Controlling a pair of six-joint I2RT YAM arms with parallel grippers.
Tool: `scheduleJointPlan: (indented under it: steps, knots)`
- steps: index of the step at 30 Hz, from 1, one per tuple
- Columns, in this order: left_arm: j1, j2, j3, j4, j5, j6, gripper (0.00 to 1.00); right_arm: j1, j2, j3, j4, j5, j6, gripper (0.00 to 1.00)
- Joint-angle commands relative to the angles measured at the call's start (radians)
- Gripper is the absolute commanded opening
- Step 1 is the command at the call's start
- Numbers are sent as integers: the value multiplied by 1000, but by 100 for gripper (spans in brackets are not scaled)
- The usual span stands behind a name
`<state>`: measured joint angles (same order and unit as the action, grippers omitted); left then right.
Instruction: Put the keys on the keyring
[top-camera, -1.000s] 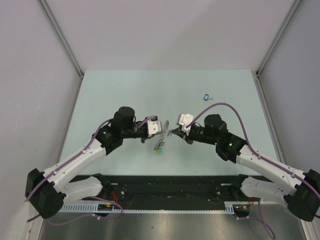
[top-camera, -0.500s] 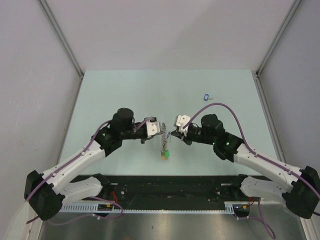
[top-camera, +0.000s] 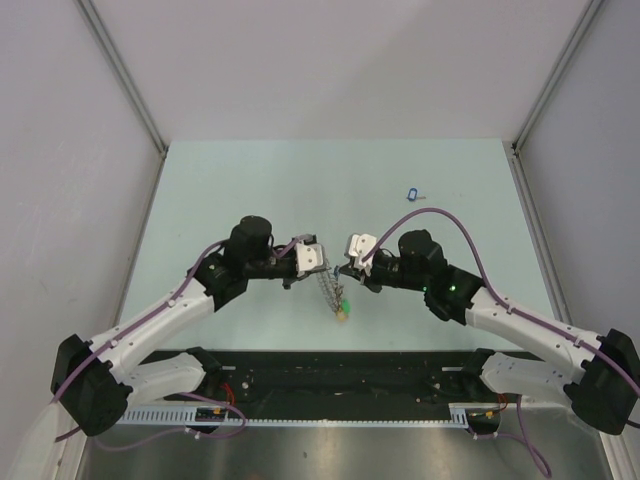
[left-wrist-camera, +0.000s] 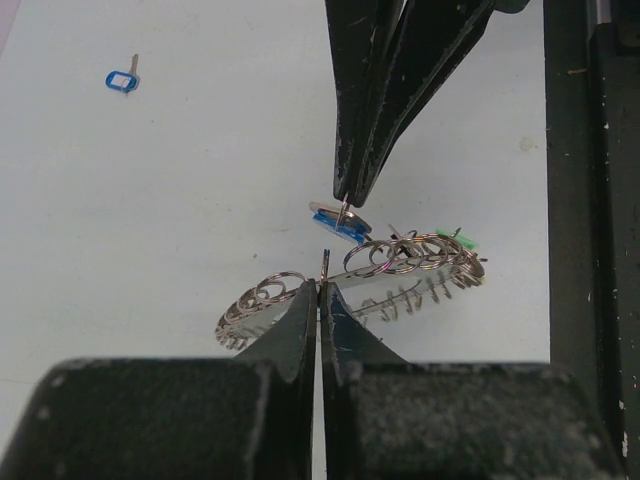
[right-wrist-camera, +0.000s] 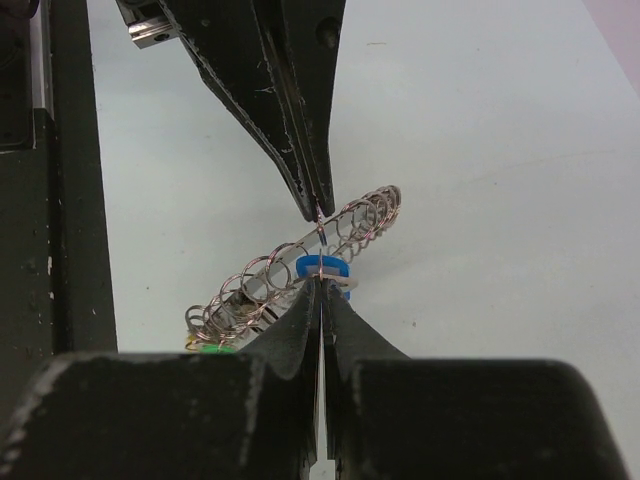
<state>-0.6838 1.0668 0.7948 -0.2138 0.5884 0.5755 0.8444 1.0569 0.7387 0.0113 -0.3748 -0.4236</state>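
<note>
Counted two claws: left claw (top-camera: 322, 262) and right claw (top-camera: 345, 268). Counted two blue-tagged keys: one held key (left-wrist-camera: 338, 222) at the right claw's tip, one loose key (top-camera: 412, 194) on the worktop (top-camera: 250, 180), well beyond both claws. Counted one keyring (left-wrist-camera: 400, 262) at the left claw's tip, bearing one visible green tag (left-wrist-camera: 455, 238) and small rings (left-wrist-camera: 262, 295) too crowded to number.

Left arm (top-camera: 160, 315): stretched forward and inward from its base, wrist turned toward the centre.
Left gripper (top-camera: 322, 268): fingers pinched together, tips pointing right.
Right arm (top-camera: 520, 322): mirrored pose, reaching inward.
Right gripper (top-camera: 345, 270): fingers pinched together, tips pointing left, just beside the opposite tips.
</note>
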Motion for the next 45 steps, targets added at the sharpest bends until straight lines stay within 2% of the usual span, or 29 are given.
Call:
scheduleJointPlan:
  steps: [1, 45]
  knots:
    - [-8, -5, 52, 30, 51, 12, 0, 8, 9, 27, 15, 2, -17, 0]
    - [-16, 4, 63, 8, 60, 23, 0, 58, 20, 33, 4, 112, -44, 0]
